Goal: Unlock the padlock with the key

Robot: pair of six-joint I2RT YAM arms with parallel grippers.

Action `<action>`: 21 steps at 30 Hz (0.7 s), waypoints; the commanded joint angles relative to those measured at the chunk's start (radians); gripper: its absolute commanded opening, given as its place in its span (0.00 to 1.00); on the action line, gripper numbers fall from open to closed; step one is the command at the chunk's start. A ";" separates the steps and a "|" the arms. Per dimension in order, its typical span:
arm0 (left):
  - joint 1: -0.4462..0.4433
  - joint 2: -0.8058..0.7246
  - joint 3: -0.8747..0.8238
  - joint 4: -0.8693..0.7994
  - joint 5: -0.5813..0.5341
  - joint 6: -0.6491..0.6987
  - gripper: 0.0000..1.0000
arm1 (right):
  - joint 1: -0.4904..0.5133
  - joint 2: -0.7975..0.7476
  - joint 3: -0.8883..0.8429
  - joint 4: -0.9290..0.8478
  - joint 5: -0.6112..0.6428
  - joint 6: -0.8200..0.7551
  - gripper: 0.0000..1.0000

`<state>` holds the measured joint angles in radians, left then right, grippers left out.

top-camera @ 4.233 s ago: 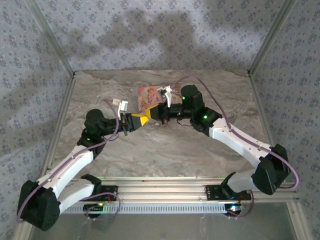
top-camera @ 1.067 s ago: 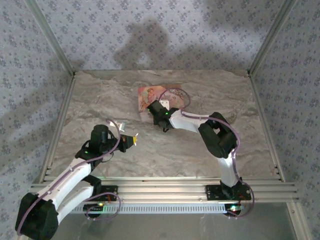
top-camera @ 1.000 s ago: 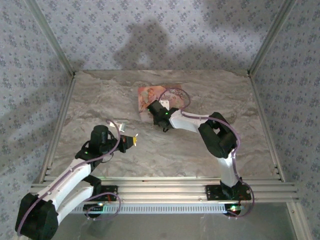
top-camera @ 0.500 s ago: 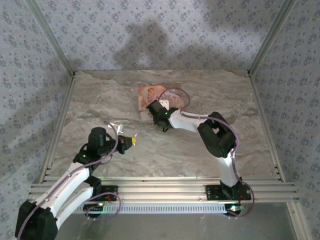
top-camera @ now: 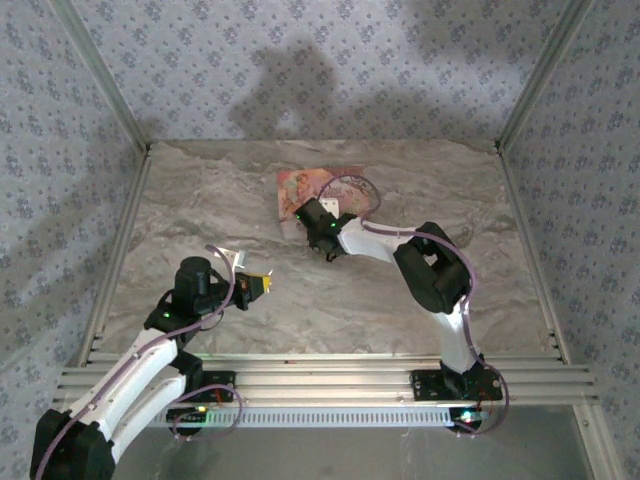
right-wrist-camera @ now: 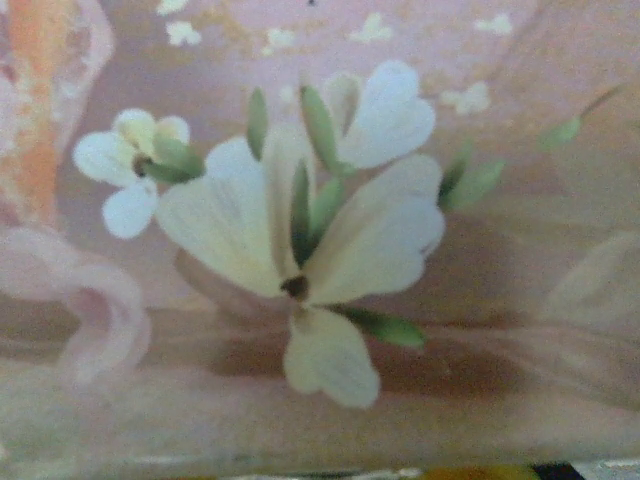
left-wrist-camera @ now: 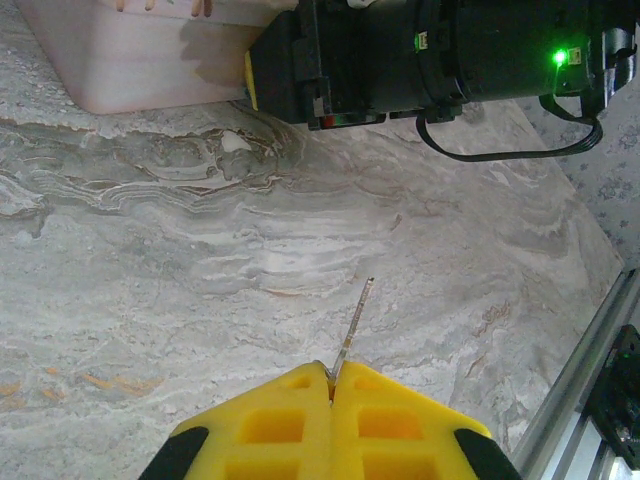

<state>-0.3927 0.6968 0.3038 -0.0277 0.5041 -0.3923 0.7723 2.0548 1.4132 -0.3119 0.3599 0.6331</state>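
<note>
The thin metal key (left-wrist-camera: 352, 328) is pinched between the fully closed yellow fingers of the left end effector (left-wrist-camera: 330, 378), above the marbled grey counter (left-wrist-camera: 180, 260). Its long axis runs straight out from the fingertips, with the tip pointing toward the flat pink flowered box (left-wrist-camera: 130, 50). The right end effector (top-camera: 304, 214) sits at that box, and I cannot tell how far open it is.

Pink flowered box (top-camera: 300, 186), grey veined table (top-camera: 330, 295)

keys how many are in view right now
1. The key is pinched in the left gripper, its thin blade poking out over the marble table; its head is hidden between the yellow fingers. Others could be hidden under the right arm.
</note>
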 commanded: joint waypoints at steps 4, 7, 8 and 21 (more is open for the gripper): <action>0.006 0.062 0.005 0.101 0.056 0.003 0.00 | -0.025 -0.080 0.057 -0.152 -0.217 -0.034 0.07; 0.006 0.142 -0.002 0.238 0.111 -0.011 0.00 | -0.047 -0.109 0.069 -0.197 -0.381 -0.027 0.04; 0.006 0.181 0.001 0.280 0.128 -0.013 0.00 | -0.055 -0.119 0.070 -0.208 -0.427 -0.026 0.03; -0.052 0.496 0.140 0.369 0.080 0.127 0.00 | -0.118 -0.176 0.122 -0.332 -0.821 -0.041 0.00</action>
<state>-0.4221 1.1599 0.3859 0.2970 0.6041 -0.3347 0.6632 1.9209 1.4956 -0.6003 -0.3180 0.6052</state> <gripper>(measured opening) 0.059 0.190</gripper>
